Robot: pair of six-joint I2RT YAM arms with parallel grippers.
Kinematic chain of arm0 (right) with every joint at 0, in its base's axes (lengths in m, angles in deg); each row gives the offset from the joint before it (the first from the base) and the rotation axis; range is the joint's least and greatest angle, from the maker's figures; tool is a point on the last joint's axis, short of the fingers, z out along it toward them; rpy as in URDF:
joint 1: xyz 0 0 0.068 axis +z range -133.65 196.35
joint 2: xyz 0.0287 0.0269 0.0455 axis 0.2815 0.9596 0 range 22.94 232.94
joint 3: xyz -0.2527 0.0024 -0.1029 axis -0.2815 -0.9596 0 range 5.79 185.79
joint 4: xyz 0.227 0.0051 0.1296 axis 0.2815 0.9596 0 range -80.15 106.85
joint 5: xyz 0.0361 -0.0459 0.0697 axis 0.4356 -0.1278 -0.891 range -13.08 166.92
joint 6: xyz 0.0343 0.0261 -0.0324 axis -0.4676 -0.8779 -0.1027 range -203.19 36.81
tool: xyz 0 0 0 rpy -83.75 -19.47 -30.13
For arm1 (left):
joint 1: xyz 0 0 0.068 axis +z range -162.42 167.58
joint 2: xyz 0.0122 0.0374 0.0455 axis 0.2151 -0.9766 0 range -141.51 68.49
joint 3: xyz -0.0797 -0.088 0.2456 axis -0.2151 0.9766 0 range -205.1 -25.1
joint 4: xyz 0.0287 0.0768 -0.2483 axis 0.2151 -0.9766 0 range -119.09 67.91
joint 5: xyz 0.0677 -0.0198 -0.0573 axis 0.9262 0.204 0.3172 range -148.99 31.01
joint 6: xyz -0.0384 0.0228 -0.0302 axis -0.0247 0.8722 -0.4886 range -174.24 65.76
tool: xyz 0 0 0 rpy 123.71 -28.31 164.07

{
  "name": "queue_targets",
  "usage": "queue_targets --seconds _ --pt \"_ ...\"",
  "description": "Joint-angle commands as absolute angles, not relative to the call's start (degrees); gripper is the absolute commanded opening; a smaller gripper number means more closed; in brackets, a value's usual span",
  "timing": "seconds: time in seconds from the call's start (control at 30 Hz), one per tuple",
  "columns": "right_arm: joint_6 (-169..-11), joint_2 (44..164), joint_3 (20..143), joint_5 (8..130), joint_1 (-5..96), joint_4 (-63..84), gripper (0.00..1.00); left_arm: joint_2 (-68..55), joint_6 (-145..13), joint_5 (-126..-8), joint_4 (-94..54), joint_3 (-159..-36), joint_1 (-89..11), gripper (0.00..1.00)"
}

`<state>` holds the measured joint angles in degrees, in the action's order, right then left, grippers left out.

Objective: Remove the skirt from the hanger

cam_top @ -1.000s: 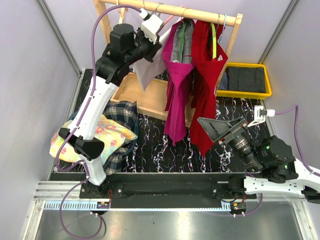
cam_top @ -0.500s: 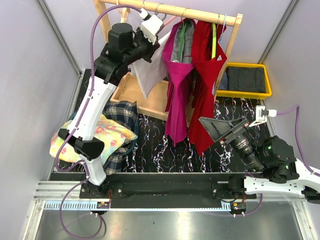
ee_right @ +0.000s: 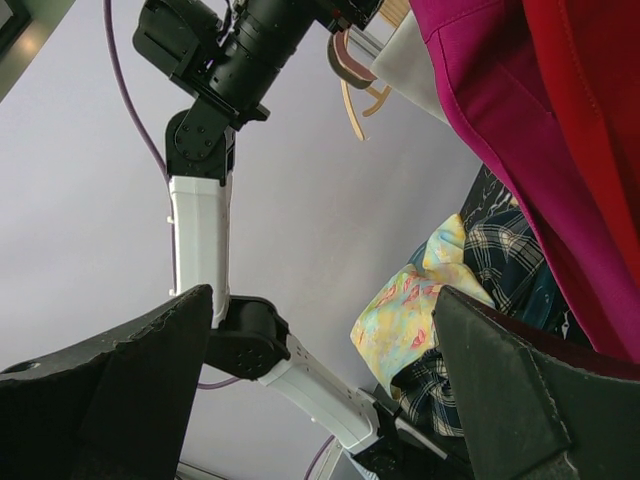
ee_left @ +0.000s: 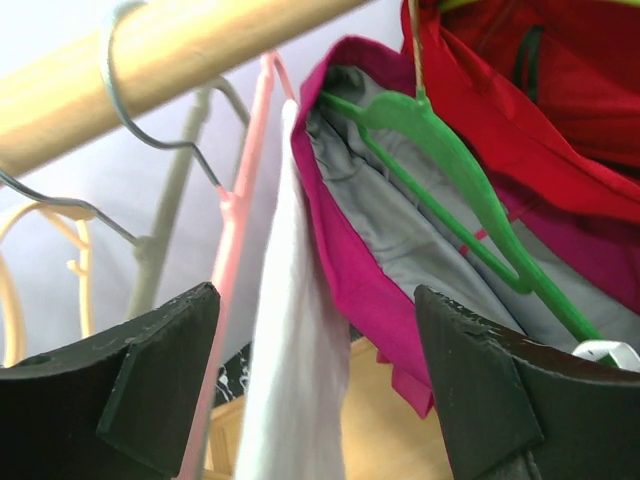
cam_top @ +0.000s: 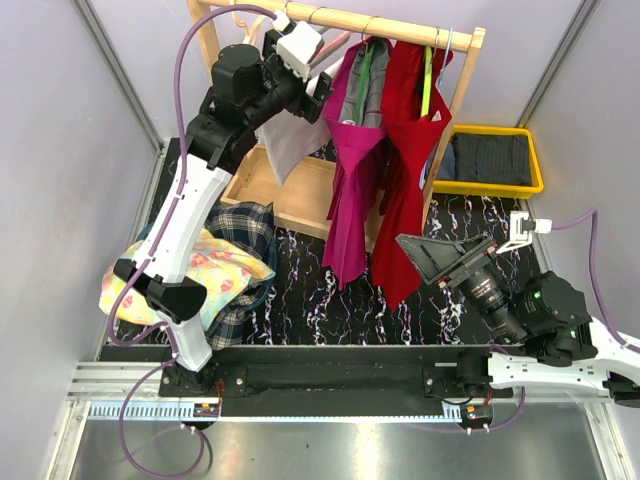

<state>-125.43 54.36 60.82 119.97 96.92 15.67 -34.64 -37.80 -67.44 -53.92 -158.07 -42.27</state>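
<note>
A pale, smooth cloth skirt [ee_left: 290,380] is hung from a thin pink plastic hanger [ee_left: 236,240] on a round wooden rail [ee_left: 200,40], at the left end of the row of garments. Its edge is pressed against a magenta garment with a grey lining [ee_left: 350,260], which is carried by a green plastic hanger [ee_left: 450,170]. A long red garment [cam_top: 408,190] is hung just beside it on the right. Bent grey wire hangers [ee_left: 150,130] are hooked over the rail to the left.

Below the rail, a black surface veined with white [cam_top: 310,290] is seen. A soft heap of plaid and yellow flowered cloth [cam_top: 215,270] is piled on its left, and a yellow plastic bin [cam_top: 495,186] holding dark ribbed fabric [cam_top: 490,157] is set at the far right.

The left arm is raised high from its base and bent at the wrist towards the rail. The left fingers [ee_left: 150,390], black and wedge-shaped, are held wide apart, with the skirt and the pink hanger hanging between them and gripped by neither. The right arm is folded low at the near right edge. The right fingers [ee_right: 120,380] are spread wide, with nothing between them, and are pointed up towards the hanging garments.
</note>
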Motion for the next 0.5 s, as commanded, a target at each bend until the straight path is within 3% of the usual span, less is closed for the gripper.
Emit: queue_targets --seconds 0.0,0.47 --pt "-125.81 54.84 60.37 121.31 97.21 14.42 1.00 -31.88 -38.42 -66.02 -47.31 -158.52 -42.48 0.83" --pt "-125.99 53.26 59.67 122.54 97.21 14.42 1.00 -34.61 -38.07 -66.63 -52.93 -158.61 -42.39 0.70"
